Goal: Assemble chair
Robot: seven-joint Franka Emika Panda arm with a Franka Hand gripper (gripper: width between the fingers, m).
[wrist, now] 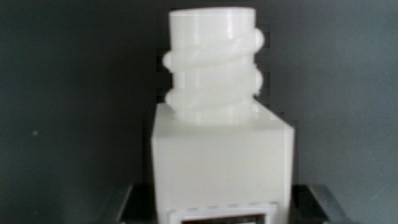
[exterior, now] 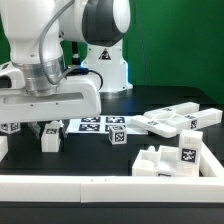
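Note:
A white chair piece (wrist: 217, 150) fills the wrist view: a square block with a thick threaded peg (wrist: 214, 65) on its far end and a tag on its near end. Dark fingers (wrist: 135, 205) press against both of its sides, so my gripper (wrist: 222, 205) is shut on it. In the exterior view the gripper (exterior: 50, 128) hangs low at the exterior view's left, with the block (exterior: 50, 139) at or just above the black table. More white chair parts, slabs (exterior: 172, 120) and a tagged block (exterior: 192, 150), lie at the exterior view's right.
The marker board (exterior: 98, 124) lies flat just behind the gripper, with a small tagged cube (exterior: 117, 137) beside it. Another tagged piece (exterior: 9, 127) sits at the far left edge. A white ledge (exterior: 100, 187) runs along the front. The robot base (exterior: 106, 66) stands at the back.

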